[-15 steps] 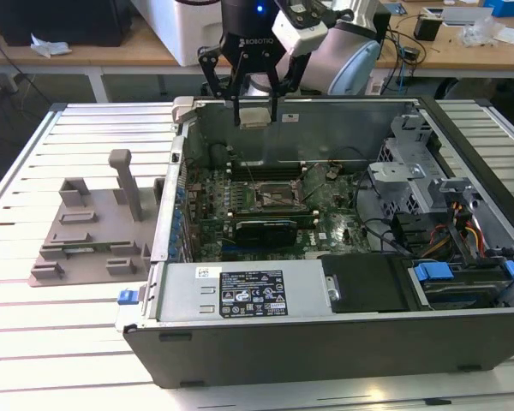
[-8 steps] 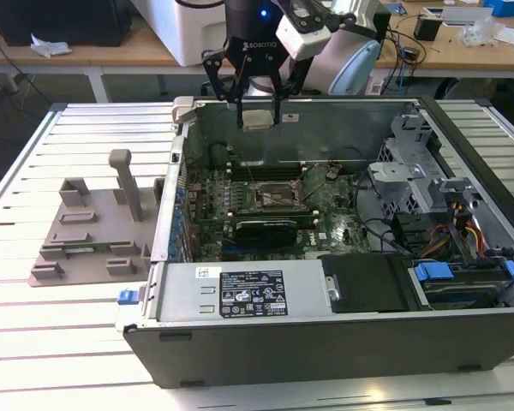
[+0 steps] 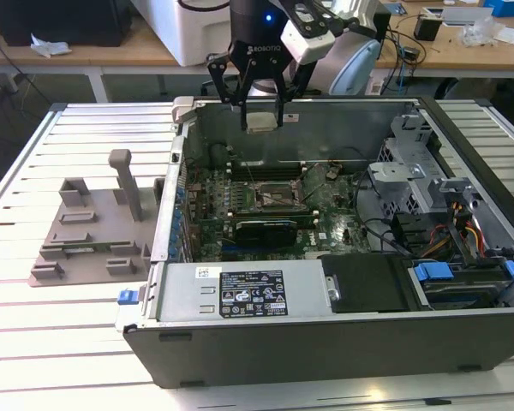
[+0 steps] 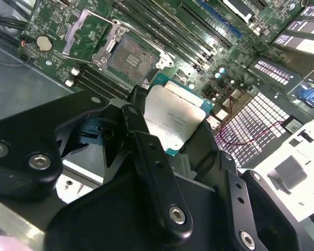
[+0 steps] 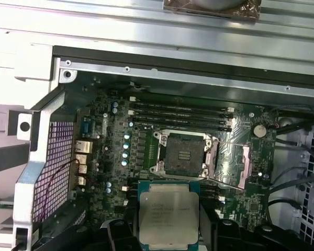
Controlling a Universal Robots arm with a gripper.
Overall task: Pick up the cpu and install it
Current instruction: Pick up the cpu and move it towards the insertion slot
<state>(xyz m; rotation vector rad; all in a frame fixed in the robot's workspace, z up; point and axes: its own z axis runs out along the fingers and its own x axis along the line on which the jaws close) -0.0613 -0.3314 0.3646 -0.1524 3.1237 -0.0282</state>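
The cpu [image 3: 259, 122] is a flat square chip with a silvery top, and my gripper [image 3: 262, 118] is shut on its edges. It hangs above the far side of the open computer case [image 3: 325, 342], well over the motherboard. In both wrist views the cpu [image 4: 175, 117] [image 5: 167, 212] sits flat between the black fingers [image 4: 141, 130]. The open, empty socket [image 5: 183, 154] [image 4: 131, 57] [image 3: 274, 195] lies on the board below, a short way off from the chip, with its metal frame flipped open beside it.
A grey plastic tray with posts [image 3: 94, 231] stands on the slatted table at the exterior view's left of the case. Inside the case are a black card [image 3: 265, 227], a power supply [image 3: 257, 291], a drive cage [image 3: 411, 171] and cables [image 3: 450, 231].
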